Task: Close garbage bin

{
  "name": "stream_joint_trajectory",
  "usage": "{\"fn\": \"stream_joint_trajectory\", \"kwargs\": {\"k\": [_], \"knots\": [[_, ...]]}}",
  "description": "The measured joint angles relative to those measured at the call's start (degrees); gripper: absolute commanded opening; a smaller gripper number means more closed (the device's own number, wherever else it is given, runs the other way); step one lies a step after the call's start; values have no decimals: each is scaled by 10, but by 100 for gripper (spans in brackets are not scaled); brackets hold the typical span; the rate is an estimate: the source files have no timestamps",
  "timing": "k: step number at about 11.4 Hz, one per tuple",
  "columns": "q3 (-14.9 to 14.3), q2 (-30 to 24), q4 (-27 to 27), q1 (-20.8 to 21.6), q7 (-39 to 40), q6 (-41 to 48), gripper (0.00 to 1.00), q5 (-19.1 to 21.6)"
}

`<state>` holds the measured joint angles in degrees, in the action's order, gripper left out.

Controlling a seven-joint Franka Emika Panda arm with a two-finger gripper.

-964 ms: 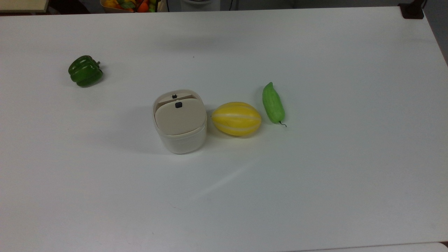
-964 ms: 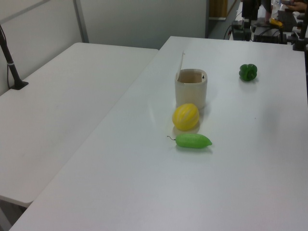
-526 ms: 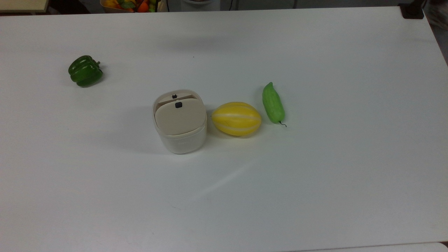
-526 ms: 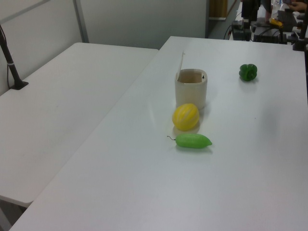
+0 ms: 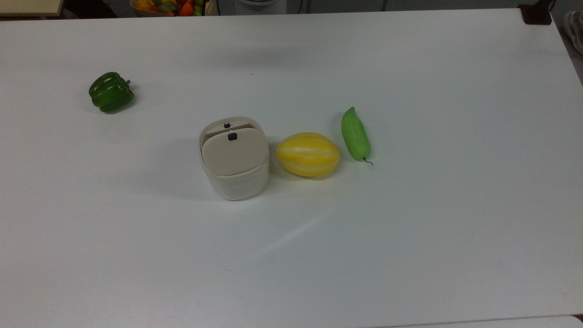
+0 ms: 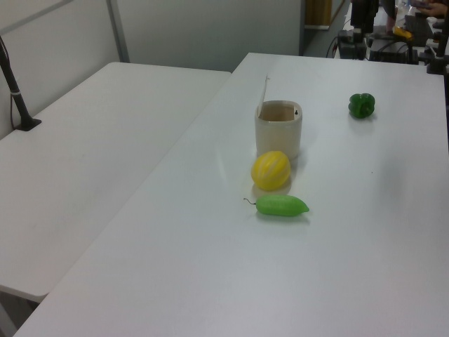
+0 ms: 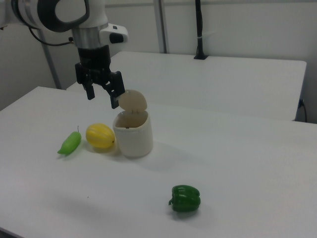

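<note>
The cream-white garbage bin (image 5: pixel 237 184) stands mid-table with its flat beige lid (image 5: pixel 233 155) raised upright on its hinge; a small black button (image 5: pixel 232 136) sits on the lid. The left view has the bin (image 6: pixel 278 133) with its mouth uncovered and the lid (image 6: pixel 265 90) edge-on as a thin line. In the right view my gripper (image 7: pixel 103 100) hangs open in the air, just beside the standing lid (image 7: pixel 132 101) on the right view's left and above the bin (image 7: pixel 132 136), holding nothing.
A yellow melon (image 5: pixel 308 154) lies right against the bin, with a light green gourd (image 5: pixel 355 134) beyond it. A green bell pepper (image 5: pixel 110 92) sits apart toward the top view's left. A second white table (image 6: pixel 91 147) adjoins in the left view.
</note>
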<state>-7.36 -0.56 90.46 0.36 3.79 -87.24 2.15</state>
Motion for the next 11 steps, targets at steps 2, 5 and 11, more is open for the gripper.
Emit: {"fn": "stream_joint_trajectory", "kwargs": {"k": [2,5,11], "knots": [[0,0,0,0,0,0,22,0],[0,0,0,0,0,0,0,3],[-2,32,0,-14,1,-141,0,54]]}}
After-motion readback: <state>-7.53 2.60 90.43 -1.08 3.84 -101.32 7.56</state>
